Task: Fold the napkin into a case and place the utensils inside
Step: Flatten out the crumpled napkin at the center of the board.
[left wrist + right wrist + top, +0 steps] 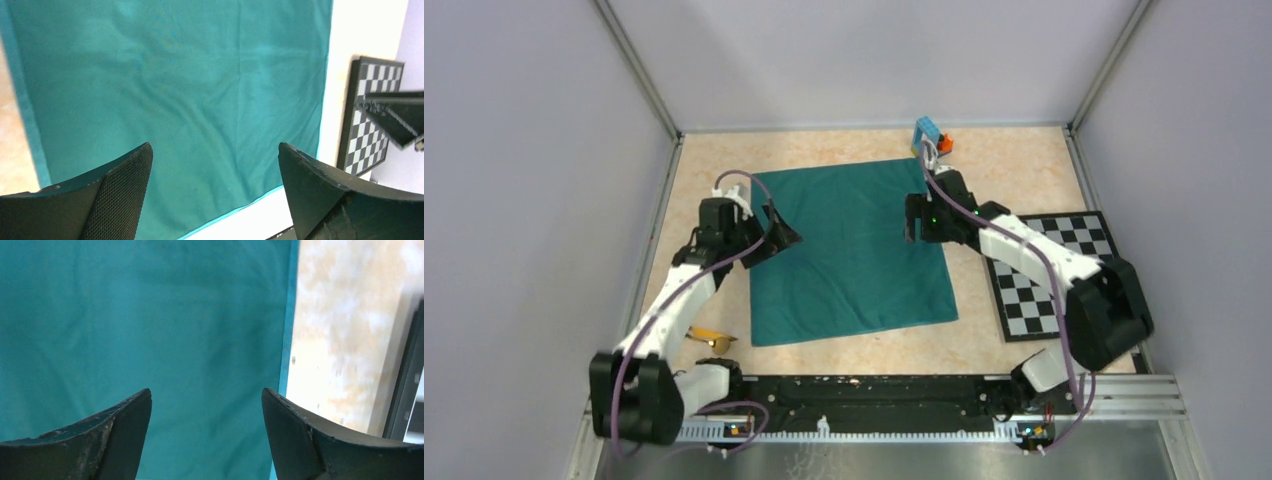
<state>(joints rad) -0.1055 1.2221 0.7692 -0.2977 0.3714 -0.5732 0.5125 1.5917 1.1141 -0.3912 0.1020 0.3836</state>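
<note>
Napkin lay flat, unfolded, mid-tabletop. Left jaws spread above its left edge, right jaws spread above its right edge, nothing pinched. Cloth looked soft, light, limp; best pinched at hem corners.

Robot lab cell — blank panel walls; aluminium rail; checkerboard mat.

The cutlery shows only as a small golden scrap at the edge of the left arm, too small to count pieces; the right arm crosses and hides the middle of the checkered mat; the toy blocks are too small to make out; both wrist views cut off the cloth at their edges.
</note>
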